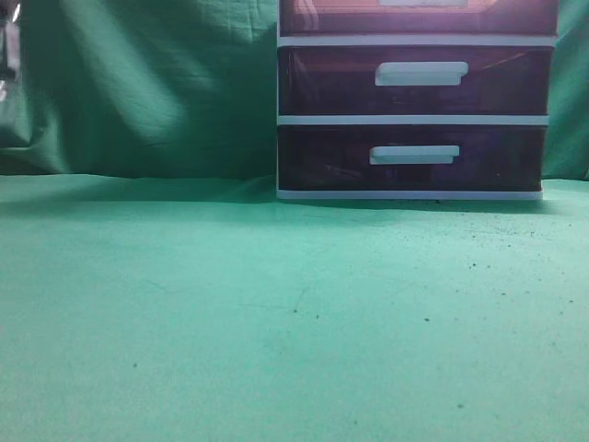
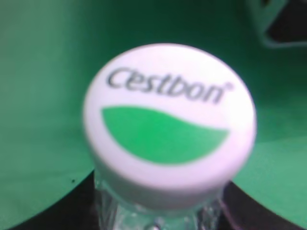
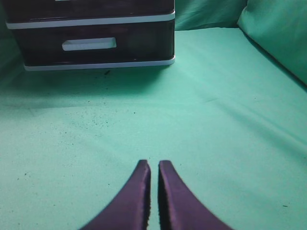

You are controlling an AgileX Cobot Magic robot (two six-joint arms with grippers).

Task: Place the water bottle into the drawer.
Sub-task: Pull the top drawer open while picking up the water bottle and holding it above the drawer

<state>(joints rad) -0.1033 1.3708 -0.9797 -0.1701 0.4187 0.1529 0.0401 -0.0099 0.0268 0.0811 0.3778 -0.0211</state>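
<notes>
The water bottle fills the left wrist view: its white cap (image 2: 169,120) has a green patch and the word "Cestbon", with the clear neck below. My left gripper (image 2: 158,218) has dark jaws on both sides of the neck and is shut on the bottle. Both show in part at the upper left edge of the exterior view. The uppermost drawer (image 1: 322,17) shows only as a strip at the top edge of the exterior view. My right gripper (image 3: 154,167) is shut and empty, low over the green cloth, well in front of the drawer unit (image 3: 96,63).
The two lower dark drawers (image 1: 322,83) (image 1: 322,157) with white bar handles are closed. Green cloth (image 1: 276,304) covers the table and hangs behind. A white-framed corner (image 2: 268,28) shows at the top right of the left wrist view.
</notes>
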